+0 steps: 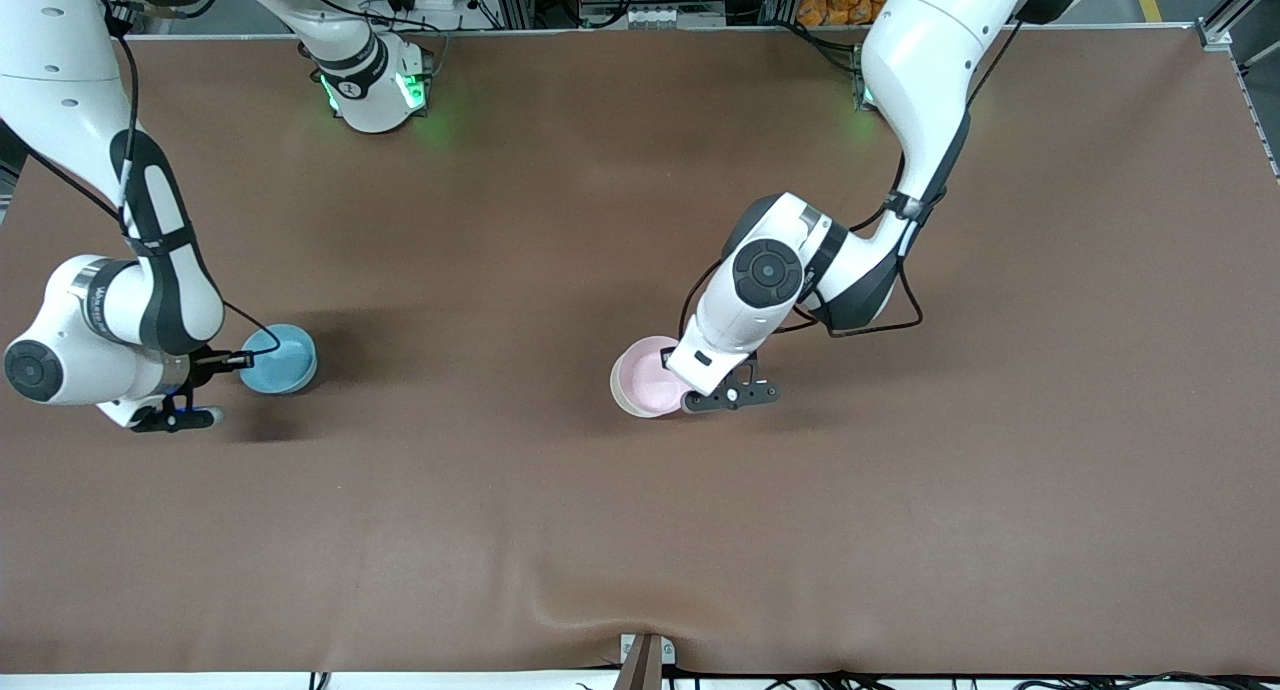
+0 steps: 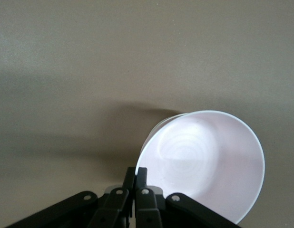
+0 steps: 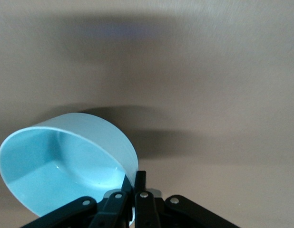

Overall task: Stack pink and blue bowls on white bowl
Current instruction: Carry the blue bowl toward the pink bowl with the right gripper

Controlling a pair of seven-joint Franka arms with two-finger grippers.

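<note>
The pink bowl [image 1: 645, 375] hangs above the white bowl [image 1: 617, 388] near the table's middle, its rim pinched by the left gripper [image 1: 722, 388], fingers closed on the wall. The blue bowl [image 1: 280, 358] lies well apart toward the right arm's end, its rim clamped by the right gripper [image 1: 218, 362]. The blue bowl's carry runs toward the left arm's end, where the white bowl waits.

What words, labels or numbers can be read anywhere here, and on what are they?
None can be read for certain.
Right arm: small dark lettering on its silver ring, too small to read.
Pink bowl, pinched at the rim by the left gripper: plain, no text.
Blue bowl, pinched at the rim by the right gripper: plain, no text.
Brown table: no markings.
</note>
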